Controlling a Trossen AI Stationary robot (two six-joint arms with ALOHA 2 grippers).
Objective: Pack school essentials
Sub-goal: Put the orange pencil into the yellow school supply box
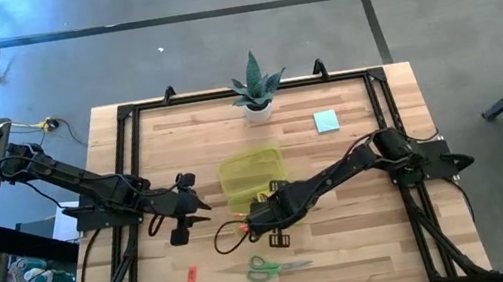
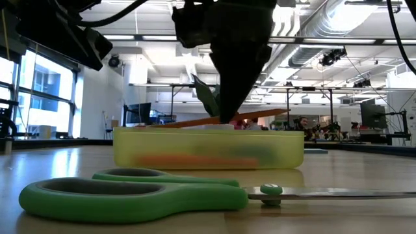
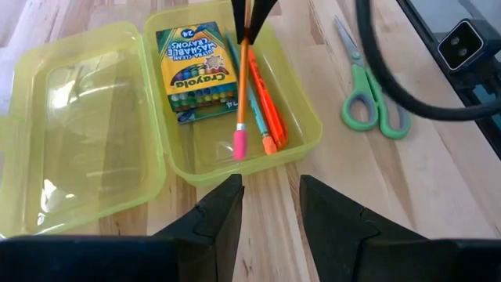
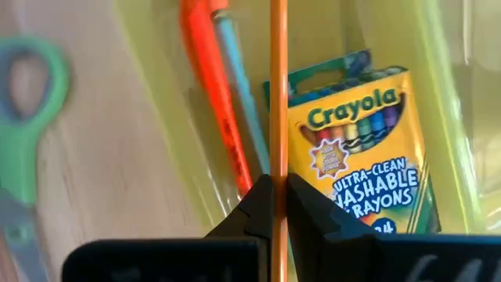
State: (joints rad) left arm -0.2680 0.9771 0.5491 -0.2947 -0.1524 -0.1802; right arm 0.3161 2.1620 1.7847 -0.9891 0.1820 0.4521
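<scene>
An open yellow-green case (image 3: 235,149) holds a crayon box (image 3: 196,74), an orange marker (image 3: 268,117) and a teal pencil (image 3: 252,102). My right gripper (image 4: 274,196) hangs over the case's base, shut on an orange pencil (image 3: 243,94) with a pink eraser tip (image 3: 239,145). My left gripper (image 3: 270,211) waits open on the case's left side (image 1: 196,208), with nothing between its fingers. Green-handled scissors (image 1: 272,267) and a small red eraser (image 1: 192,274) lie flat on the table near the front edge. A light-blue notepad (image 1: 326,121) lies at the far right. My right gripper pinches the orange pencil's shaft (image 4: 278,168) between its two fingers, about the middle of its length. The fingers come steeply from above and lie across the pencil. The pencil hangs nearly level just above the case's rim (image 2: 195,121), its eraser end slightly lower.
A spiky potted plant (image 1: 256,90) stands at the far edge behind the case. The case's lid (image 3: 70,133) lies flat, open, beside the base. A black frame (image 1: 127,120) runs round the table. Bare wood lies between the case and the scissors.
</scene>
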